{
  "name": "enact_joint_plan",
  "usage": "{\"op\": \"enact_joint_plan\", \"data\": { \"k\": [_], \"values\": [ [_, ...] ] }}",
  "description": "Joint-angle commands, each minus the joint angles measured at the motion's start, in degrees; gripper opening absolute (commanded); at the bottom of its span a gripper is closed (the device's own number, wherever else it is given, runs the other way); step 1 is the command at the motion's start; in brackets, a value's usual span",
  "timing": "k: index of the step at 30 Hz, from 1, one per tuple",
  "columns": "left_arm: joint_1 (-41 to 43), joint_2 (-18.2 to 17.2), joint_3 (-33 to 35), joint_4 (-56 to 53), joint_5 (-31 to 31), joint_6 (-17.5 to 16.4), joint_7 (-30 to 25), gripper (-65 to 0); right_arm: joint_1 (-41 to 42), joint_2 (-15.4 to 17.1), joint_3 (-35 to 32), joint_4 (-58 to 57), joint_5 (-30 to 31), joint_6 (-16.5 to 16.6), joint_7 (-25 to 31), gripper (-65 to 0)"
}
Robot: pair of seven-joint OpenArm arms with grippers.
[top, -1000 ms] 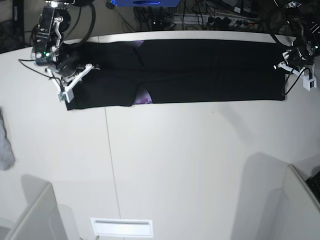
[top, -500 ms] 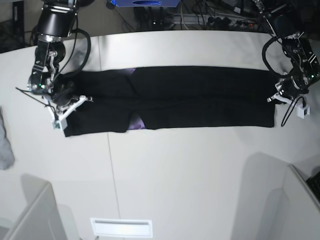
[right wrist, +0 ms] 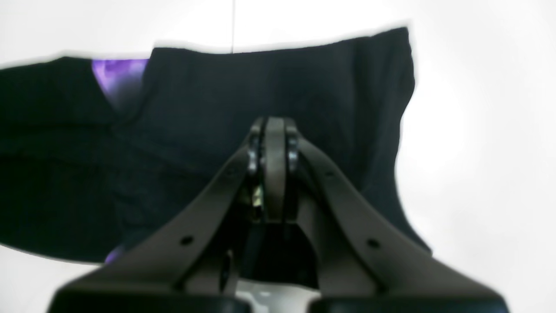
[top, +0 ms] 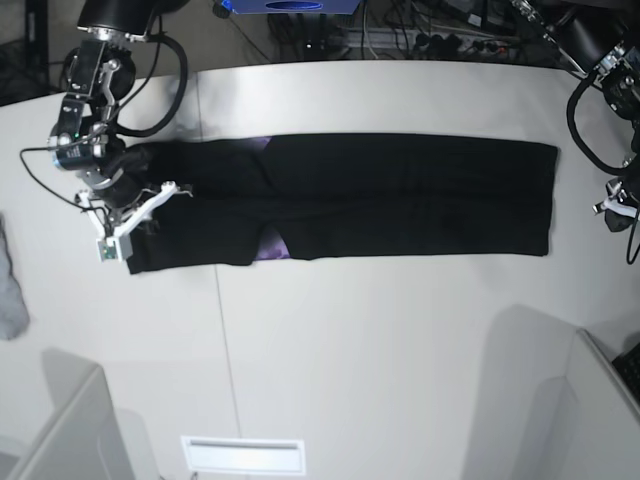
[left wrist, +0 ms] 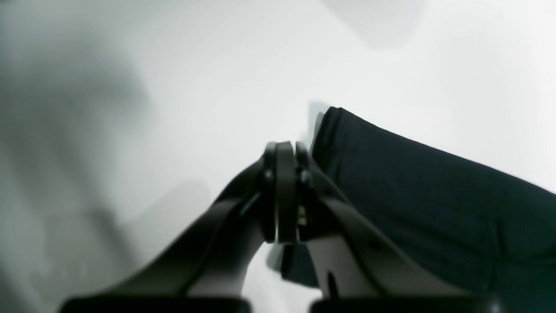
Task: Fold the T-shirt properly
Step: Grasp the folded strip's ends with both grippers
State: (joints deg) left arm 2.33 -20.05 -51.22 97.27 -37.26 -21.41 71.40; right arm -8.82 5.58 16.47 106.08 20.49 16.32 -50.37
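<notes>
The black T-shirt (top: 400,195) lies flat as a long folded strip across the white table (top: 350,340), with purple print (top: 275,245) peeking out at a fold. Over the strip's left end, my right gripper (top: 140,210) is shut. In the right wrist view its closed fingertips (right wrist: 271,128) hover above the flat T-shirt (right wrist: 195,95), and no cloth is seen bunched between them. My left gripper (top: 614,207) is off the strip's right end. In the left wrist view the gripper (left wrist: 282,150) is shut on nothing, just beside the T-shirt's corner (left wrist: 391,174).
A small grey cloth (top: 8,290) lies at the table's left edge. Grey panels rise at the front left (top: 70,430) and front right (top: 600,400). A white slot plate (top: 243,452) sits at the front edge. Cables clutter the back (top: 430,35).
The T-shirt has been dragged toward the front of the table. My left gripper has let go of its right end and drawn away to the right. The right gripper stays at the left end.
</notes>
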Motion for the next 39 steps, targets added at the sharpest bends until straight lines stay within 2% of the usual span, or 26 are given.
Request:
{"op": "enact_joint_plan", "data": {
  "k": [1, 7, 8, 9, 13, 15, 23, 27, 31, 33, 35, 39],
  "values": [
    [0.35, -0.91, -0.43, 1.58, -1.91, -0.88, -0.23, -65.0, -0.02, -0.35, 0.28, 1.3, 0.3, 0.17, 1.36, -65.0],
    [4.05, -0.03, -0.51, 1.67, -2.35, -1.32, -0.41, -65.0, -2.92, -2.02, 0.01, 1.13, 0.3, 0.26, 1.45, -65.0],
    [4.22, 0.41, -0.51, 1.67, -2.35, -1.32, -0.41, -60.7, -3.18, -2.64, -0.07, 1.13, 0.3, 0.26, 1.45, -65.0],
    [4.22, 0.93, -0.6, 1.67, -2.35, -1.32, -0.49, -53.0, -3.27, -3.08, -0.07, 1.13, 0.3, 0.26, 1.45, -65.0],
    [4.49, 3.39, -0.34, 1.49, -2.35, -1.4, -4.71, -14.3, -3.71, -3.43, -0.07, 0.95, 0.3, 0.26, 1.45, -65.0],
    [3.96, 4.36, -0.34, -0.09, -2.35, -1.4, -5.33, 0.0, -3.71, -3.43, -0.07, 0.95, 0.3, 0.26, 1.45, -65.0],
    [-1.76, 3.13, 7.05, -15.56, -2.26, -1.4, -6.56, 0.0, -3.8, -3.43, -0.07, 0.95, 0.3, 0.26, 1.45, -65.0],
    [-2.28, 2.69, 12.58, -19.78, -2.26, -1.4, -12.8, -3.8, -4.85, -3.43, -0.07, 1.3, 0.3, 0.26, 1.45, -65.0],
    [-2.72, 1.46, 16.45, -24.18, -2.35, -1.4, -13.77, -7.6, -5.03, -3.43, 0.19, 1.39, 0.3, 0.26, 1.45, -65.0],
    [-2.72, 1.46, 16.63, -26.2, -2.35, -1.4, -13.77, -11.2, -5.64, -3.43, 0.28, 1.39, 0.3, 0.26, 1.45, -65.0],
    [-2.72, 1.46, 16.63, -26.99, -2.35, -1.4, -13.77, -17.6, -5.91, -3.43, 0.28, 1.39, 0.3, 0.26, 1.45, -65.0],
    [-2.37, 1.28, 16.36, -28.4, -2.35, -1.4, -13.77, -38.5, -6.17, -3.43, 0.37, 1.39, 0.3, 0.26, 1.53, -65.0]
  ]
}}
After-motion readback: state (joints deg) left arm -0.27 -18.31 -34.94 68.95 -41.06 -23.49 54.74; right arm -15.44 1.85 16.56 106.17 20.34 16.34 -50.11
